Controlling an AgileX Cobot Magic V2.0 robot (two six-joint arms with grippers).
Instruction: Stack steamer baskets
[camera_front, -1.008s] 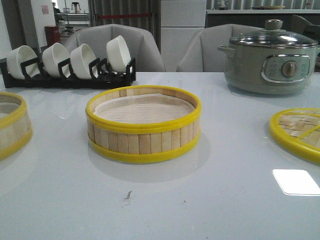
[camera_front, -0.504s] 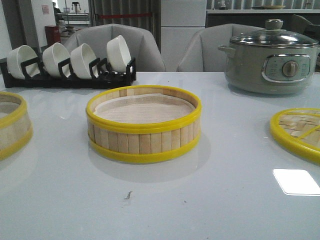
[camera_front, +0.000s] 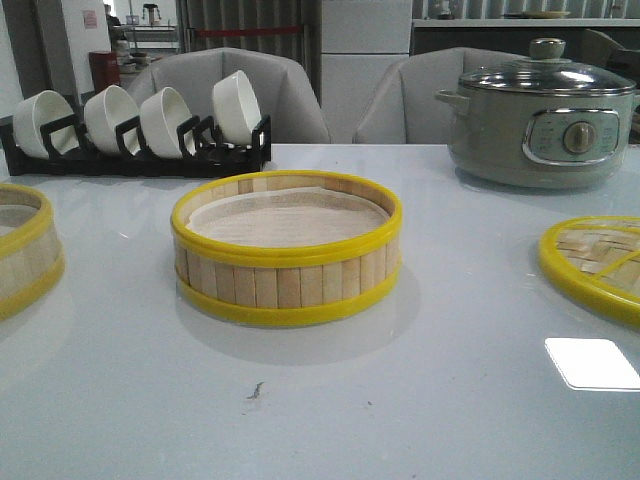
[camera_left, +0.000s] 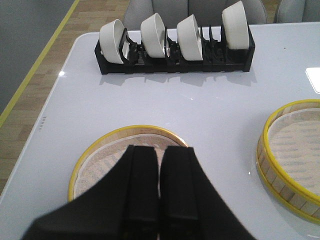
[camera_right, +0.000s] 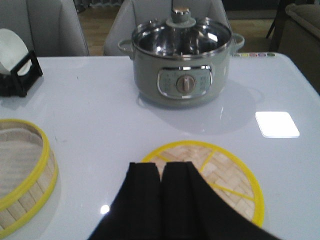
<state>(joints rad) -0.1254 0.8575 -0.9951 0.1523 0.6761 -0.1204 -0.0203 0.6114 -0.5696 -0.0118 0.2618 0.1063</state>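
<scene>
nothing has shifted: centre steamer basket (camera_front: 287, 248) unmoved, left gripper (camera_left: 159, 192) and right gripper (camera_right: 162, 192) jaws pressed together

No text, brand, number or sign can be read anywhere. The electric pot (camera_right: 182, 62) has a control panel (camera_right: 184, 82) around its knob, and a strip of small coloured marks sits on the table edge just beside the pot, but all are too blurred to read.
</scene>
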